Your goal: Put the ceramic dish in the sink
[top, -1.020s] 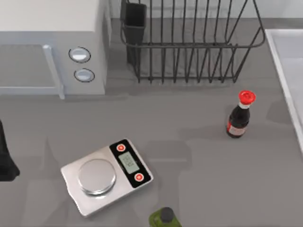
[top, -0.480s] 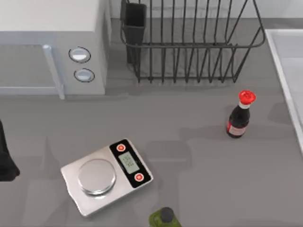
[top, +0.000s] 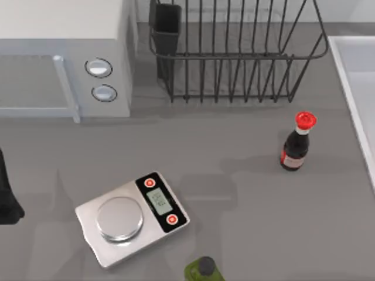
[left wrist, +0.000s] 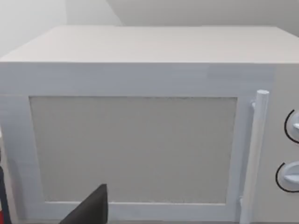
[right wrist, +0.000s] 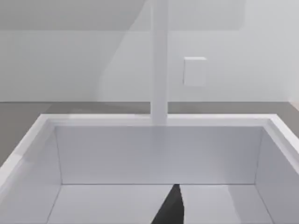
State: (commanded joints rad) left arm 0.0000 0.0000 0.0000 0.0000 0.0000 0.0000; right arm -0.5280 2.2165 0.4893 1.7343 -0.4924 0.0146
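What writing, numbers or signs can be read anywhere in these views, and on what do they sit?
No text can be read.
Scale: its display shows marks too blurred to read; the two red buttons carry white symbols too small to tell.
Red-capped bottle: red label, print too small to read.
Microwave: two dials, no legible markings.
Dish rack, sink: none.

The sink (top: 351, 76) is a pale white-grey rectangular basin with a raised light rim, lying at the table's far right edge. From the right wrist view its walls (right wrist: 154, 154) are plain and smooth.
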